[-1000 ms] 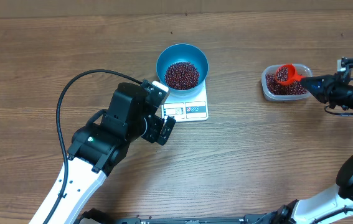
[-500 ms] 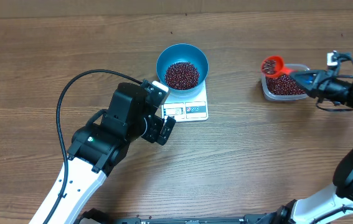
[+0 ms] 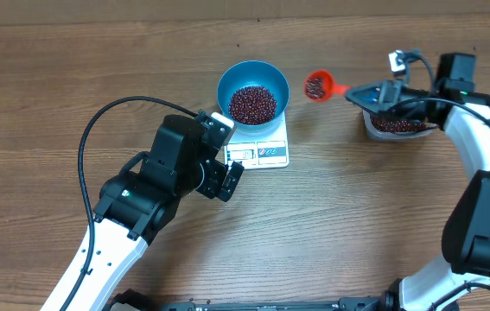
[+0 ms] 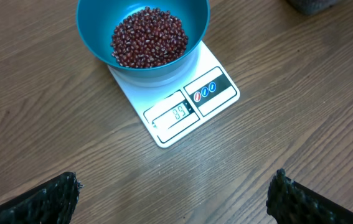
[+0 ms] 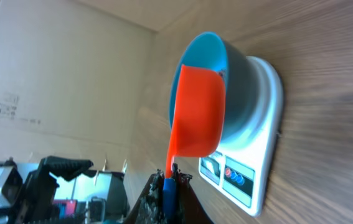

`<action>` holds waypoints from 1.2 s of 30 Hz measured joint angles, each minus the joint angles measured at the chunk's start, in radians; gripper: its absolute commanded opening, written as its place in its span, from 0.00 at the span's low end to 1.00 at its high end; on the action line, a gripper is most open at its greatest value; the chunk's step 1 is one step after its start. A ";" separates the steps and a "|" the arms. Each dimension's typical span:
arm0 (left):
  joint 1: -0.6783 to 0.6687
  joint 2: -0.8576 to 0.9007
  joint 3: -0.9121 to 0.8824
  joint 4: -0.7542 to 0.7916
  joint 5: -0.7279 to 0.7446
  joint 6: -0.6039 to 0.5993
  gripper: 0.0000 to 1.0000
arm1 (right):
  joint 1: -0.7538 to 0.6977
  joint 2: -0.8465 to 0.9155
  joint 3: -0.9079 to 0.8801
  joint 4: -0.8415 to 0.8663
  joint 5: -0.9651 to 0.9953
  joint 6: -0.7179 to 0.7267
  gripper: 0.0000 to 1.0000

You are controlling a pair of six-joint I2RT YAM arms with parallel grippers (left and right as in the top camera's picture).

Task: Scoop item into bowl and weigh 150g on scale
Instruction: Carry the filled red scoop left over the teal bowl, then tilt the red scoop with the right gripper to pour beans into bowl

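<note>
From above I see the blue bowl (image 3: 253,71) sitting on the white scale (image 3: 272,138). A heap of dark red beans (image 3: 252,104) lies inside the bowl. My left gripper (image 3: 230,180) hangs near a corner of the scale. Its jaws are spread wide and hold nothing. My right gripper (image 3: 353,90) is pinched tight on the handle of a red scoop (image 3: 317,85). The scoop has some beans in it. It is up over the table (image 3: 54,69), between the bowl and a clear tub (image 3: 383,136) that has more beans. In the left wrist view the bowl of beans sits on the scale, and the little window (image 4: 177,114) shows 89. My two black fingers (image 4: 45,202) are far apart at the bottom corners. In the right wrist view the scoop sticks up from my closed jaws, and the bowl and scale are behind it.
</note>
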 measured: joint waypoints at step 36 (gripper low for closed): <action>0.000 0.000 0.000 0.000 0.000 0.000 1.00 | 0.278 0.000 -0.002 0.380 0.303 0.139 0.04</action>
